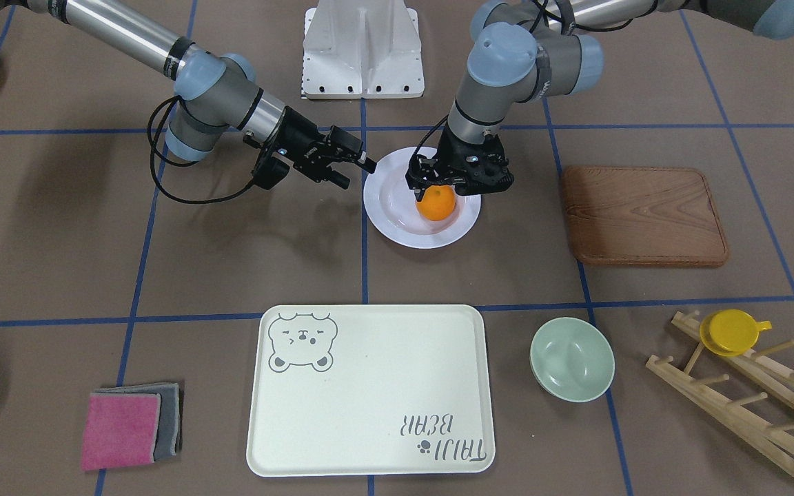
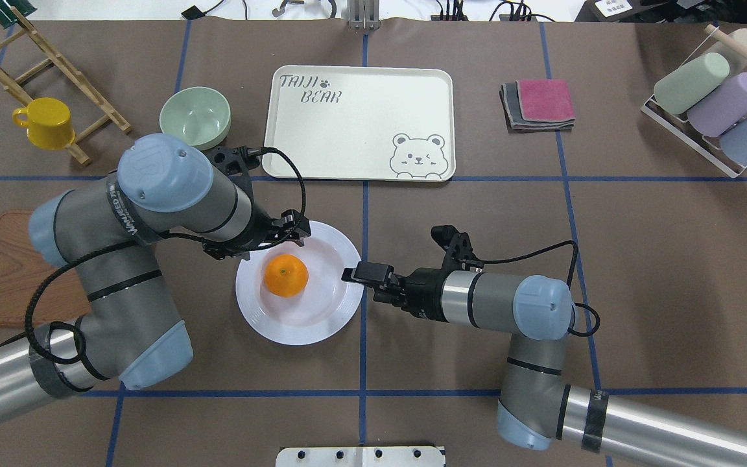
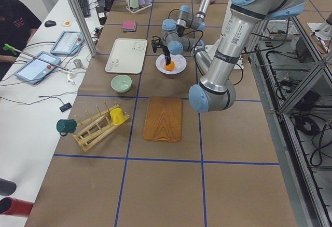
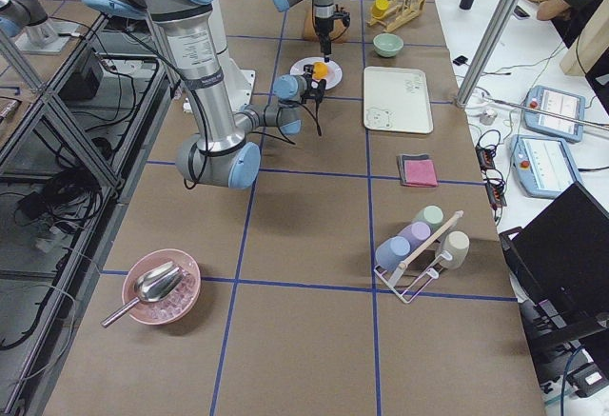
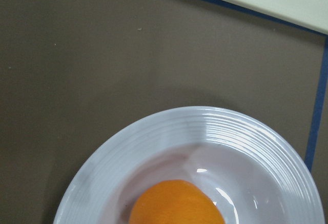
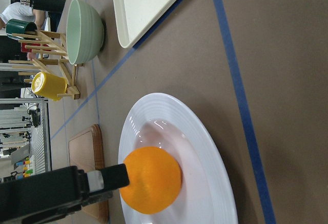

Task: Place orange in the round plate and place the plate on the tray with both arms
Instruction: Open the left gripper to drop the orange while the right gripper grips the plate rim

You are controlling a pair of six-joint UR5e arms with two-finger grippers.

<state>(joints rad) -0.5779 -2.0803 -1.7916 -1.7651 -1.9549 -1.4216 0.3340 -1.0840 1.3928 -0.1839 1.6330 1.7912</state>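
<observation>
The orange [image 1: 436, 204] lies in the white round plate [image 1: 397, 222] at mid-table. My left gripper [image 1: 438, 184] hangs just above the orange, open, its fingers apart over the fruit's top. In the left wrist view the orange [image 5: 177, 203] and the plate's ridged rim [image 5: 205, 126] show, with no fingers. My right gripper [image 2: 349, 275] is open at the plate's rim [image 2: 312, 324] on the side away from the left arm. One of its fingers [image 6: 102, 180] shows in the right wrist view in front of the orange [image 6: 151, 187]. The cream tray [image 1: 369, 393] lies bare beyond the plate.
A wooden board [image 1: 645, 215] lies by the left arm. A green bowl [image 1: 571, 358] and a wooden rack with a yellow cup [image 1: 731, 332] stand near the tray. Folded cloths [image 1: 128, 426] lie on the tray's other side. A cup rack [image 2: 711, 97] stands at a far corner.
</observation>
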